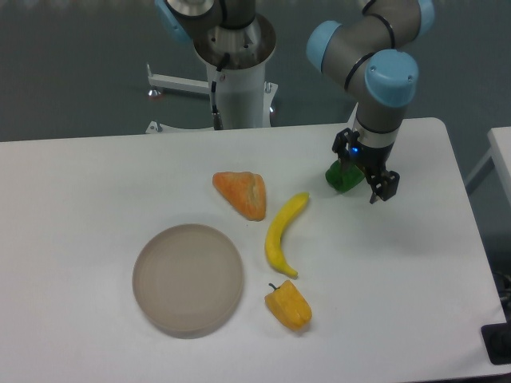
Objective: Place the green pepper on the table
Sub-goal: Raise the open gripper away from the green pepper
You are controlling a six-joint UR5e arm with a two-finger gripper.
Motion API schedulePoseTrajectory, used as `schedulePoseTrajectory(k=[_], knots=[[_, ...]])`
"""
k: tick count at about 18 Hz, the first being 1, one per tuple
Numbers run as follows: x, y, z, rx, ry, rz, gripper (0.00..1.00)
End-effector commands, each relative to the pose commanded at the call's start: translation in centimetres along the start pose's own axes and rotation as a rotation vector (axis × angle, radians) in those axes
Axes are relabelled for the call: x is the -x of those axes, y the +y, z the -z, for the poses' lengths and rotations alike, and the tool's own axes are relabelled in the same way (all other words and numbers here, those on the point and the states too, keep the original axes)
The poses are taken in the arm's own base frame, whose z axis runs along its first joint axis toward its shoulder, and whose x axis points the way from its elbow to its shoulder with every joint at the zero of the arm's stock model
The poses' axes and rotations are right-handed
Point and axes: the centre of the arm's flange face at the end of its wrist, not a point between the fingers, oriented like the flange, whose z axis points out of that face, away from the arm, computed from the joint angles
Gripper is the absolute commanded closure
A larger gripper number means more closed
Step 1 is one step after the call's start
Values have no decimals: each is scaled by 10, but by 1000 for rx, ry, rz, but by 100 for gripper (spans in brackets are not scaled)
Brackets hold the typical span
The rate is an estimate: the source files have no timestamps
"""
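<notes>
The green pepper (340, 178) is a small lumpy bright green thing lying on the white table (415, 263) at the back right. My gripper (364, 182) hangs high above the table, pointing down, with its jaws spread. One finger hides part of the pepper. The other finger (385, 187) stands free to the pepper's right. The pepper seems to rest on the tabletop and is not squeezed between the fingers.
A yellow banana (283, 235) lies left of the pepper. An orange wedge-shaped piece (242, 192) lies further left. A yellow-orange pepper with a stem (290, 306) sits near the front. A round beige-grey plate (188, 277) is front left. The table's right edge is close.
</notes>
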Motion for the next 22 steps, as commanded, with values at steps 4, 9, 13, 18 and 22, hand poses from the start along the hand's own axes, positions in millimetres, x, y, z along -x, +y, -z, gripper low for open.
schedulePoseTrajectory(k=[4, 9, 13, 18, 22], knots=[[27, -23, -7, 3, -7, 43, 0], [33, -58, -20, 78, -8, 23, 0], [27, -55, -22, 82, 13, 17, 0], [26, -52, -21, 68, 53, 15, 0], [26, -50, -20, 65, 52, 18, 0]])
